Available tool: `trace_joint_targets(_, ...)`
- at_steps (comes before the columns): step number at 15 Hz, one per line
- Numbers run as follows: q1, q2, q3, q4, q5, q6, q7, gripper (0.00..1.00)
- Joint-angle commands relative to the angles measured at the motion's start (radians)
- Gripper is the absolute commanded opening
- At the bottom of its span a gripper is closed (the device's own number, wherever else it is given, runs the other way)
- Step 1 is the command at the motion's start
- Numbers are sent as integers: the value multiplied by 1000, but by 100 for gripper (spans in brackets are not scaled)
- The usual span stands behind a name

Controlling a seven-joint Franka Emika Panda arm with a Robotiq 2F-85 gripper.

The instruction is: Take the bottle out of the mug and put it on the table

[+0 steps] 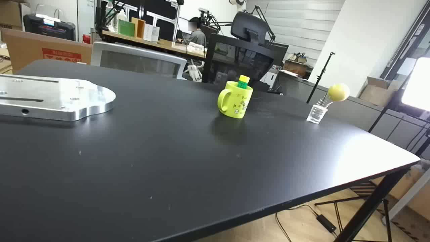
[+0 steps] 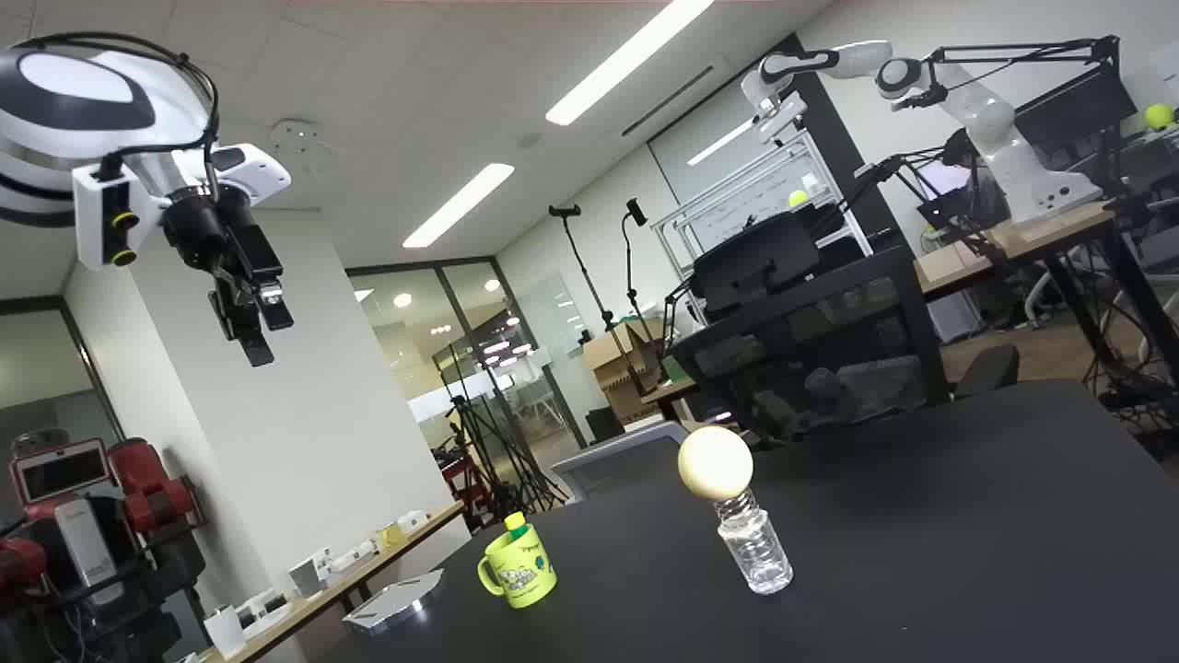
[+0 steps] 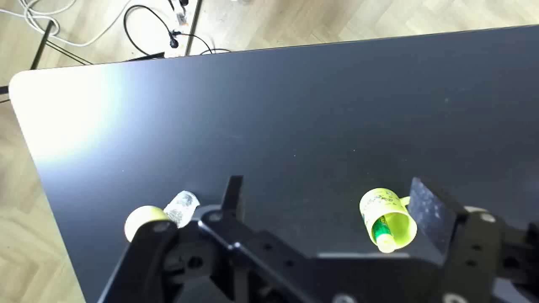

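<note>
The green bottle (image 1: 242, 82) with a yellow cap sits inside the lime-yellow mug (image 1: 235, 103), its top poking above the rim in both exterior views. The mug stands upright on the black desk (image 1: 168, 161), between a metal plate (image 1: 57, 90) and a clear jar (image 2: 756, 554), well apart from both. Above the jar, a pale yellow ball (image 2: 716, 463) rests on a spring (image 2: 740, 505). The 2 fingers (image 3: 431, 215) hang high over the desk, spread wide and holding nothing.
</note>
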Motion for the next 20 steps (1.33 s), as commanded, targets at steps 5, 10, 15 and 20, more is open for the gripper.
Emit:
trace_joint_targets(5,6,1,-5,2,-3,0,2,100)
trace_joint_targets(10,14,24,-14,11,7,19,-29,100)
trace_joint_targets(15,17,270,-29,131,24,116,-103,100)
trace_joint_targets(20,28,564,-21,312,56,203,-138,100)
